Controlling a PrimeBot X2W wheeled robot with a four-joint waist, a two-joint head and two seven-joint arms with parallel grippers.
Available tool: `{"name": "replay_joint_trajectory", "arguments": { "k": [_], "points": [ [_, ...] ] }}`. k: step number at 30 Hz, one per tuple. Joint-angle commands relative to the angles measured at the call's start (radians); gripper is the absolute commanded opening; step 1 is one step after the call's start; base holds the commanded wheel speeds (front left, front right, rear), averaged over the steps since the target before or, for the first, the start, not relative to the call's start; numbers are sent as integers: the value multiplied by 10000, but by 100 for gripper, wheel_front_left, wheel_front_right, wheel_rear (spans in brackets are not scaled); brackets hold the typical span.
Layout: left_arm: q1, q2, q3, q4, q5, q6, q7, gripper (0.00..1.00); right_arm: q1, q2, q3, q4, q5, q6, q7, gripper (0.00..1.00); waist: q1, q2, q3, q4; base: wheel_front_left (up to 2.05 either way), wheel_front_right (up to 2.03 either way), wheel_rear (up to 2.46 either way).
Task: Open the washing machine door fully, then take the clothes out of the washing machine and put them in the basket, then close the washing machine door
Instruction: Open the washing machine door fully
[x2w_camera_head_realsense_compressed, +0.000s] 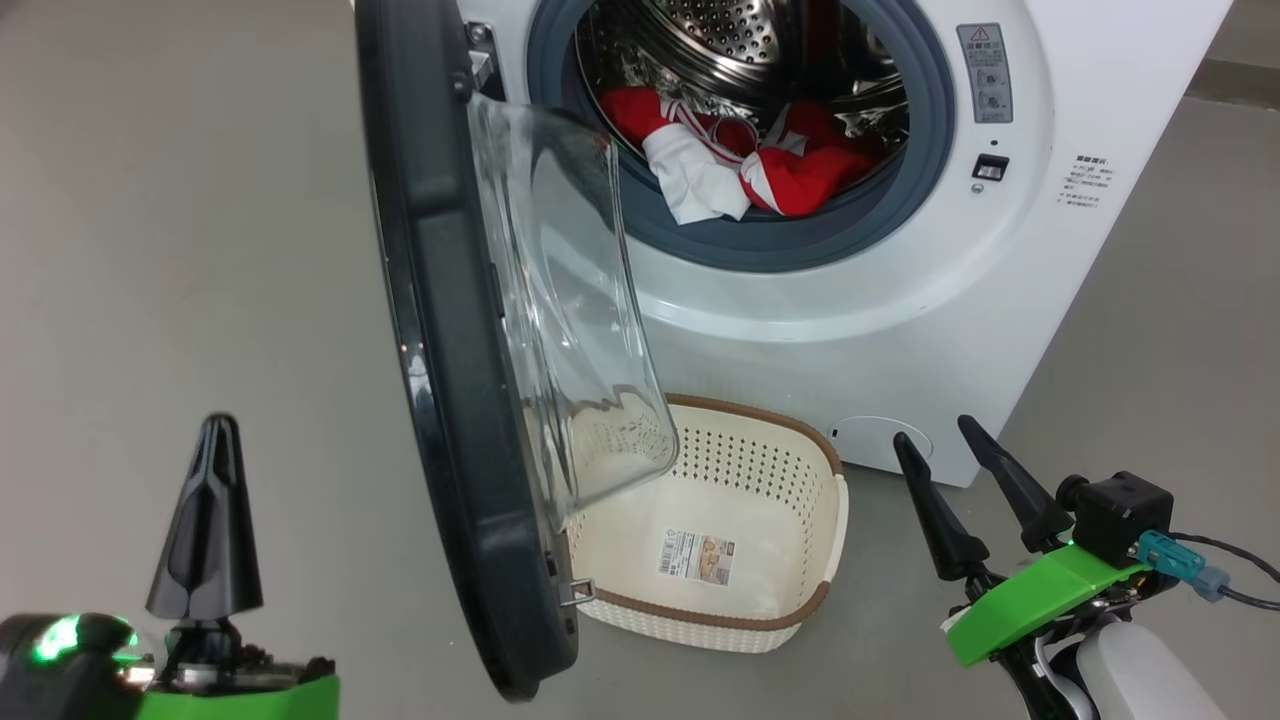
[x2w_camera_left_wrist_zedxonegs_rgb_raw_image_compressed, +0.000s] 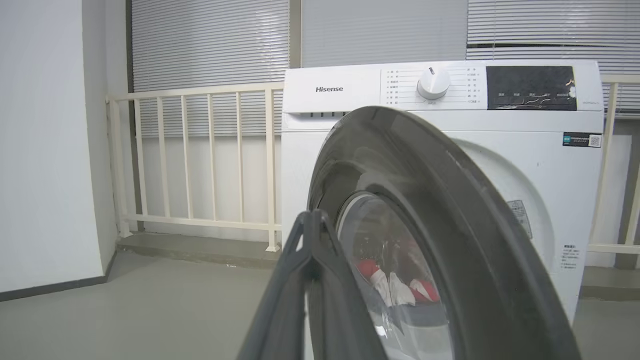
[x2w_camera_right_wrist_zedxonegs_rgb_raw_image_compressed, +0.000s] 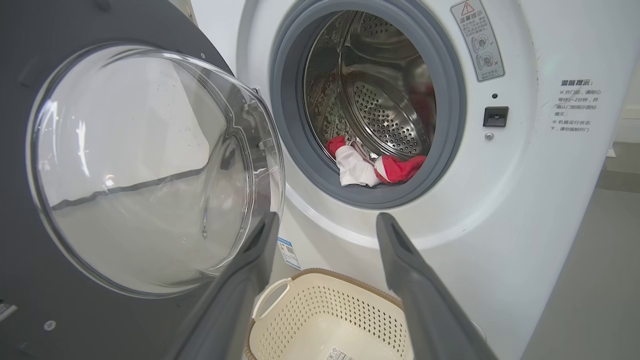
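Washing machine door (x2w_camera_head_realsense_compressed: 440, 300) stands open right of the left gripper (x2w_camera_head_realsense_compressed: 216, 428), fingers together, empty. Its glass (x2w_camera_head_realsense_compressed: 570, 300) veils part of the basket (x2w_camera_head_realsense_compressed: 700, 628); right gripper (x2w_camera_head_realsense_compressed: 932, 430) gapes.

The washing machine door (x2w_camera_right_wrist_zedxonegs_rgb_raw_image_compressed: 25, 250) stands swung open across the left of the frame, its dark grey inner side facing us and the clear glass bowl (x2w_camera_right_wrist_zedxonegs_rgb_raw_image_compressed: 150, 170) bulging out. Right of it, the washing machine (x2w_camera_right_wrist_zedxonegs_rgb_raw_image_compressed: 525, 210) shows its grey gasket (x2w_camera_right_wrist_zedxonegs_rgb_raw_image_compressed: 290, 125) and steel drum (x2w_camera_right_wrist_zedxonegs_rgb_raw_image_compressed: 385, 105). The clothes (x2w_camera_right_wrist_zedxonegs_rgb_raw_image_compressed: 370, 167), red and white, lie at the drum's lower lip, against the gasket. At bottom centre the basket (x2w_camera_right_wrist_zedxonegs_rgb_raw_image_compressed: 320, 310) sits just before the machine, a paper label (x2w_camera_right_wrist_zedxonegs_rgb_raw_image_compressed: 340, 355) on its floor. The right gripper (x2w_camera_right_wrist_zedxonegs_rgb_raw_image_compressed: 328, 220) rises from the bottom edge with both dark fingers (x2w_camera_right_wrist_zedxonegs_rgb_raw_image_compressed: 240, 290) spread wide and nothing between them. A warning sticker (x2w_camera_right_wrist_zedxonegs_rgb_raw_image_compressed: 477, 40) sits upper right.
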Motion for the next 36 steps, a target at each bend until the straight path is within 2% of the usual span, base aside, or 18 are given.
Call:
{"name": "replay_joint_trajectory", "arguments": {
  "k": [1,9,17,23,36],
  "points": [
    [-397,142,141,-689,6,-29,-61,0,-3,-40,212,-200,61,16,-120,100,0,-1,-24,-2,0,0,0],
    [-414,266,-732,-2301,94,-29,-61,0,-21,-31,305,-170,111,16,-120,100,0,-1,-52,-21,0,0,0],
    [-282,483,-2121,-2567,-6,-29,-61,0,-32,-16,351,-154,136,16,-120,100,0,-1,-47,-63,0,0,0],
    [-162,466,-3157,-2184,-138,-29,-61,0,-3,43,376,-162,144,16,-120,100,0,-1,-61,-113,0,0,0],
    [-145,502,-4400,-274,-757,-29,-61,0,-3,97,435,-131,202,16,-120,100,0,-1,-57,-159,0,0,0]
  ]
}}
